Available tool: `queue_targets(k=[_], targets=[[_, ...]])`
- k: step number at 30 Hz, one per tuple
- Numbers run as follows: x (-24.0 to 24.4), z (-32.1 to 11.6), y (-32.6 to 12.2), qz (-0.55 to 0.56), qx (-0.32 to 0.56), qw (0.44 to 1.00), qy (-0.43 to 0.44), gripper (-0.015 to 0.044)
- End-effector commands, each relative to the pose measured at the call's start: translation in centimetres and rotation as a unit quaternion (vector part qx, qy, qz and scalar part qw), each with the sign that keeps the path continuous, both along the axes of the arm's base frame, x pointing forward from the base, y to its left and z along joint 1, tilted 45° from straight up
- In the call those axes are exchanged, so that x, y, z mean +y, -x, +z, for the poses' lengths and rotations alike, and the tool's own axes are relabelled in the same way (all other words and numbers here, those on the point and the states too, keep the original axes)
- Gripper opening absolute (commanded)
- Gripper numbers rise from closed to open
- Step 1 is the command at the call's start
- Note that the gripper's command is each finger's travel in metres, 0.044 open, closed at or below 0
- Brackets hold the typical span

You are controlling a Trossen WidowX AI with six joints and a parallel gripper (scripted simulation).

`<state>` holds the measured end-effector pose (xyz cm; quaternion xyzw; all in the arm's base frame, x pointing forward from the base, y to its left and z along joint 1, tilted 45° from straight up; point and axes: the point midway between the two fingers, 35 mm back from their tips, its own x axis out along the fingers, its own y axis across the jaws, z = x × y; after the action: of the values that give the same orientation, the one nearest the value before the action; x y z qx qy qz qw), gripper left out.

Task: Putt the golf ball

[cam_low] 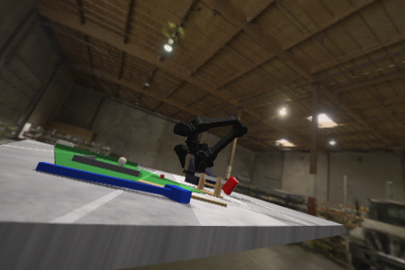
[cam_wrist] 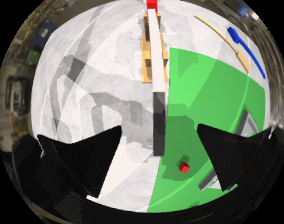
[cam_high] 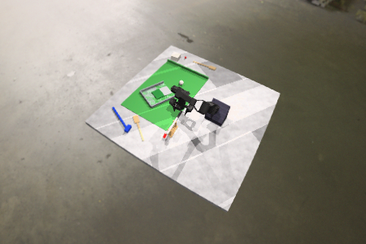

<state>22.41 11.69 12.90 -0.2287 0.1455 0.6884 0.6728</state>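
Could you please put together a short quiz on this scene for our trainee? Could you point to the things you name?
1. True or false: the golf ball [cam_high: 181,82] [cam_low: 121,161] is off the raised green [cam_high: 157,93].
2. What holds up the red putter [cam_high: 164,136] [cam_low: 230,185] [cam_wrist: 157,60]?
a) the ramp
b) a wooden stand [cam_high: 173,130] [cam_low: 218,187] [cam_wrist: 145,60]
c) a cardboard box
3. Fill in one word, "open" or "shut": the gripper [cam_high: 180,111] [cam_low: 193,167] [cam_wrist: 161,128] is ____.

Key: 1 true; 2 b; 3 open.

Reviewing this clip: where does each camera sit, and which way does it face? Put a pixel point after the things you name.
Top: high above, looking obliquely down at the tabletop [cam_high: 240,160]; arm and open gripper [cam_high: 179,105] [cam_wrist: 161,128] show.
Exterior: low by the table's edge, looking across and upward past the blue mallet [cam_high: 121,119] [cam_low: 112,182] at the arm.
Wrist: behind the fingers, facing the table; both fingers show.
All share the mallet.
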Motion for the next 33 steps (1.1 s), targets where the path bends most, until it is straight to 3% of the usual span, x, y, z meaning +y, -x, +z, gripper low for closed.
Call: queue_targets(k=[1, 27, 33], targets=[[0.8, -0.7, 0.0, -0.001, 0.002, 1.0, -0.002, 0.044], [3.3, -3.2, -0.1, -0.001, 0.001, 1.0, -0.004, 0.044], [3.1, -2.9, -0.1, 0.001, 0.0, 1.0, -0.004, 0.0282]])
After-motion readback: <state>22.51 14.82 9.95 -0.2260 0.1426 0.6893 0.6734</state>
